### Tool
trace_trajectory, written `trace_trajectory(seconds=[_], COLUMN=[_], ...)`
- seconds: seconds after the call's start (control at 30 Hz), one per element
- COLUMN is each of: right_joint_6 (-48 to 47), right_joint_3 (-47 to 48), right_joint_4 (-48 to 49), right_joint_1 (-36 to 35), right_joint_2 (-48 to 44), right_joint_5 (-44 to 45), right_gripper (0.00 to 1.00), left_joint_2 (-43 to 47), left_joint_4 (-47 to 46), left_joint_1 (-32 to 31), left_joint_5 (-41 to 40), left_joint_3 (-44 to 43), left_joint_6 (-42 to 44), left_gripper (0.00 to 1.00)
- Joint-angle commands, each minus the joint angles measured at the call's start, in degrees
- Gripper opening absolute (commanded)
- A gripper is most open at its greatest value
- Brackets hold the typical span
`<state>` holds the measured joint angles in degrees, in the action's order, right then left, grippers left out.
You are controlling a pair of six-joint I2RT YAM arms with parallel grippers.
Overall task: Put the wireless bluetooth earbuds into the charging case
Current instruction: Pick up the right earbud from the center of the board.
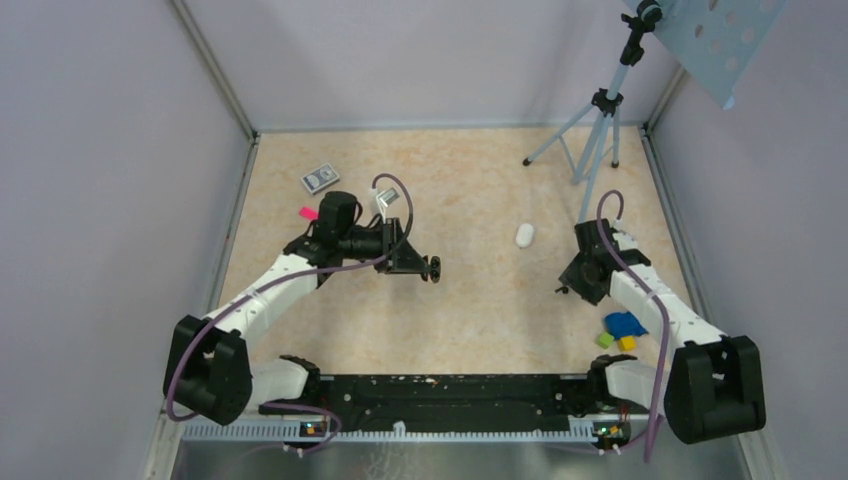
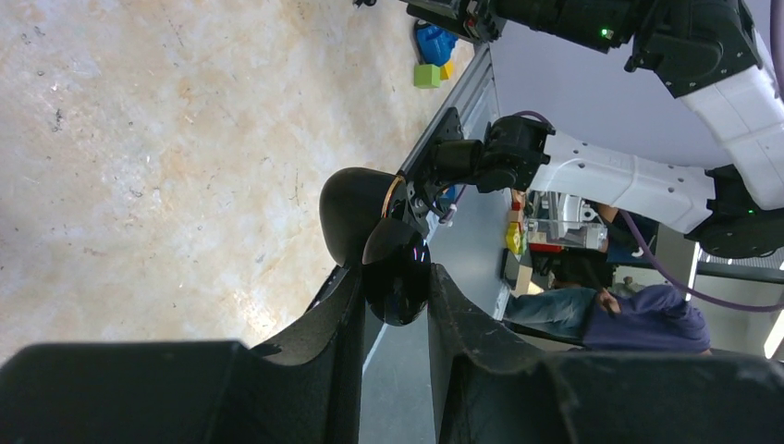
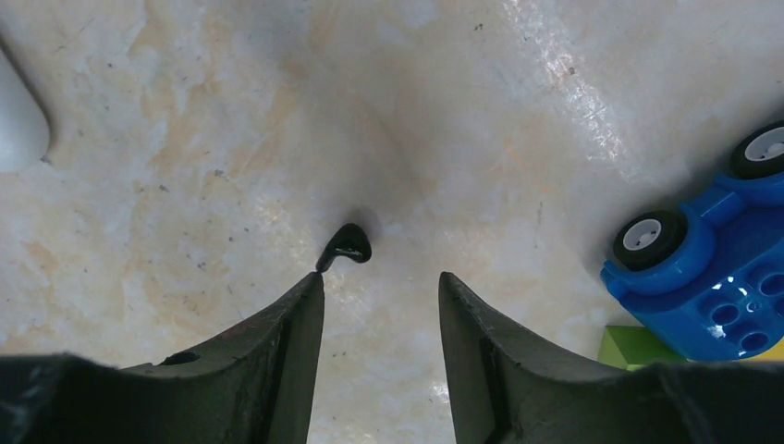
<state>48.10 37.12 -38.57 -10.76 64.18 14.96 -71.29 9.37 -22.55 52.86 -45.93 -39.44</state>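
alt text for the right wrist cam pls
Right gripper open over a beige table, a small glossy black earbud-like piece lying just past one fingertip. A blue toy car and green block sit at right; a white rounded object is cut off at the left edge.

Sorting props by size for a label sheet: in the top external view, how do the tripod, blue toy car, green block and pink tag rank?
1. tripod
2. blue toy car
3. green block and pink tag: too alike to rank.
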Motion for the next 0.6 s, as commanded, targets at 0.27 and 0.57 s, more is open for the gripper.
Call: trace_trajectory(seconds=[0.27,0.57], right_joint_6=[1.15,1.51], right_joint_3=[0.03,-0.65], right_joint_4=[7.17,9.18], right_joint_1=[1.30,1.29], right_joint_2=[6.50,8.43], right_joint_5=[-3.53,-5.65], right_gripper=[0.39,0.30], left_joint_2=[0.03,-0.69], left_joint_4=[-4.18,-4.55], left_joint_1=[-0.16,-0.20], left_joint_5=[1.39,2.16], left_joint_3=[1.84,1.76], left_joint_6=[0.61,1.19], left_gripper=[0.00,0.00])
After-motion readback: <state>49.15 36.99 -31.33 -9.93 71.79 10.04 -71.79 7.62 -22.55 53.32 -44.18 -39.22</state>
